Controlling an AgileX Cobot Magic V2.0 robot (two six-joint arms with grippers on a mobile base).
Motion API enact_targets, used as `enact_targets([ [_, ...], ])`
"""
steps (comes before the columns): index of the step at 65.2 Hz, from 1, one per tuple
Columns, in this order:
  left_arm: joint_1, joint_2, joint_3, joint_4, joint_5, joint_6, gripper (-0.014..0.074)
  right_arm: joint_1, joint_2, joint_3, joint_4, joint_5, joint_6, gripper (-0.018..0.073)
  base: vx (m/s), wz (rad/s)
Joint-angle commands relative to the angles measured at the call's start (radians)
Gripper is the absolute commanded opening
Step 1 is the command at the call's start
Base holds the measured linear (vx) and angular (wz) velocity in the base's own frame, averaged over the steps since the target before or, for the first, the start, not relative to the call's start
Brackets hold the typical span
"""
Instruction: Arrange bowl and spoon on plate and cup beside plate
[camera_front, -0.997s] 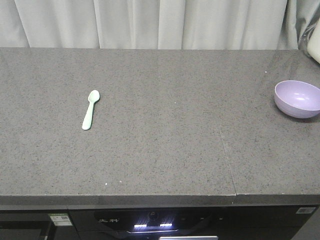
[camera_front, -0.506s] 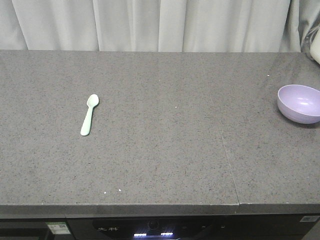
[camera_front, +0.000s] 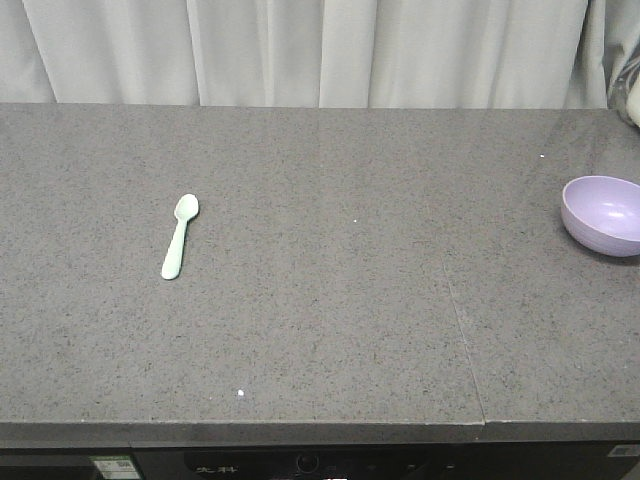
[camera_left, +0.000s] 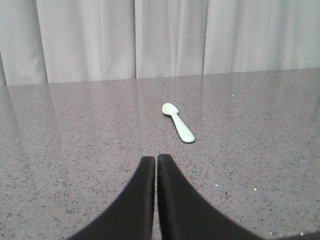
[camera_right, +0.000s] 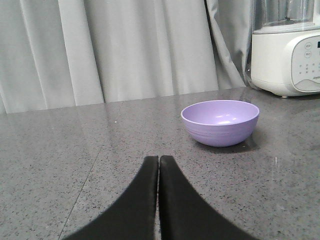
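A pale mint spoon (camera_front: 180, 236) lies on the grey counter at the left, scoop pointing away from me; the left wrist view shows the spoon (camera_left: 178, 122) a little ahead and right of my left gripper (camera_left: 156, 159), which is shut and empty. A lavender bowl (camera_front: 603, 214) stands at the counter's right edge. In the right wrist view the bowl (camera_right: 220, 121) sits ahead and to the right of my right gripper (camera_right: 159, 159), also shut on nothing. Neither gripper shows in the front view. The plate and the cup are out of view.
The speckled grey counter (camera_front: 320, 300) has a seam (camera_front: 455, 310) running front to back right of centre. White curtains (camera_front: 300, 50) hang behind it. A white kitchen appliance (camera_right: 287, 50) stands at the far right behind the bowl.
The whole front view has shifted: the counter's front edge sits lower in the picture and the bowl has slid further right and down. The spoon and bowl have not moved on the counter.
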Motion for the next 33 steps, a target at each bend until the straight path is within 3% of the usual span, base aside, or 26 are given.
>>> enact_targets([
  [1,-0.005,-0.017,0.025,-0.012,-0.073,0.002,-0.0006,-0.004,-0.011,0.014,-0.003,-0.075,-0.009,-0.0005,0.02,0.01],
  [33,-0.005,-0.017,0.025,-0.012,-0.073,0.002,-0.0006,-0.004,-0.011,0.014,-0.003,-0.075,-0.009,-0.0005,0.02,0.01],
])
